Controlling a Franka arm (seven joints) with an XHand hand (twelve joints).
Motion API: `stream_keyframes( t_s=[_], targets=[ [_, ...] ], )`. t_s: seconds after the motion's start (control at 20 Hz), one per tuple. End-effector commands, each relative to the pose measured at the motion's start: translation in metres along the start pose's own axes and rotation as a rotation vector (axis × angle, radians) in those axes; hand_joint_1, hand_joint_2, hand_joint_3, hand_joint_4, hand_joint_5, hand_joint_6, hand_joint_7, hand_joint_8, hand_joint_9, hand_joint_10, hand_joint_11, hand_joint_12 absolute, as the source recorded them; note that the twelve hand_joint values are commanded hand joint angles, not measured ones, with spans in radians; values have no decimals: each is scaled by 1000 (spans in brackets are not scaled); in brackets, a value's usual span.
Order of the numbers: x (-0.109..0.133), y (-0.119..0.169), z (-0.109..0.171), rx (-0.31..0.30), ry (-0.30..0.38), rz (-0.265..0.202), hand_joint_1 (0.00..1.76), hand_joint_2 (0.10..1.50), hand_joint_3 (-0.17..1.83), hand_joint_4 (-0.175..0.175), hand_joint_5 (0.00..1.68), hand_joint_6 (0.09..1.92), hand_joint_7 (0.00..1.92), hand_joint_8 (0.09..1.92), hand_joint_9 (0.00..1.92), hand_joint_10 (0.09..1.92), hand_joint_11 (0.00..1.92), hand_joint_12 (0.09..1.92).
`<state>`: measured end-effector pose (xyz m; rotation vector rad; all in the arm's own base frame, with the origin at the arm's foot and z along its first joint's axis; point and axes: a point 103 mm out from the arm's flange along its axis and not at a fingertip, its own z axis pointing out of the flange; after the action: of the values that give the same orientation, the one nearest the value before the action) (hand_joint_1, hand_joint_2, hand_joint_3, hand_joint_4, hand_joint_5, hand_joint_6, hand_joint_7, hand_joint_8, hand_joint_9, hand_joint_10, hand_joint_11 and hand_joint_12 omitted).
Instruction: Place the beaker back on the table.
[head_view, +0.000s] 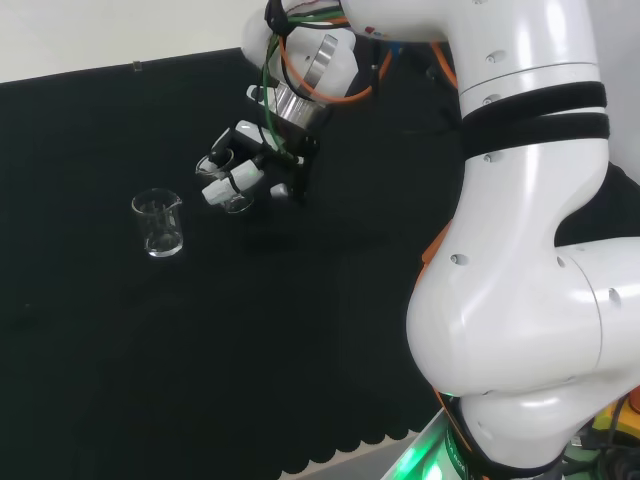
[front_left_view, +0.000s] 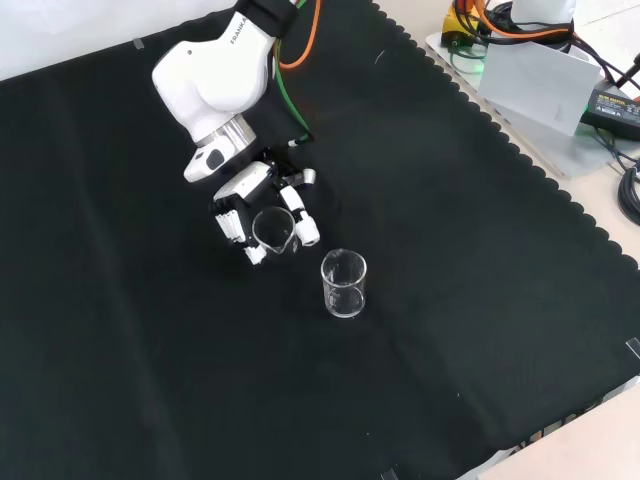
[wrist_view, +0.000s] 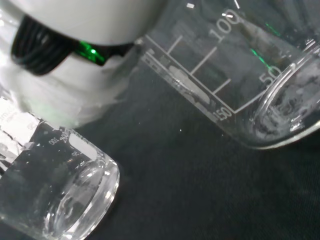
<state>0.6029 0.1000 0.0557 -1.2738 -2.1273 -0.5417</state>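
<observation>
Hand (front_left_view: 262, 205) has fingers curled round the held beaker (front_left_view: 272, 228), at 10 o'clock from the second beaker (front_left_view: 344, 284) in front view. Clear glass: light, stiff, slippery, fragile. Keep hold on the sidewall.

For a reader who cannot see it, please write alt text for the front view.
The black and white hand has its fingers curled round a clear glass beaker over the black cloth. A second clear beaker stands upright on the cloth just right of it.
</observation>
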Motion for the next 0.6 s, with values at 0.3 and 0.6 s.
stream_keyframes(
  t_s=[0.3,0.6],
  targets=[
    [2,-7,-4,-40,1,-17,1202,585,740,-107,1345,582,1638,581,1518,473,1353,766],
    [0,-10,-1,-73,-10,-12,1202,584,739,-104,1347,577,1633,570,1512,463,1351,766]
  ],
)
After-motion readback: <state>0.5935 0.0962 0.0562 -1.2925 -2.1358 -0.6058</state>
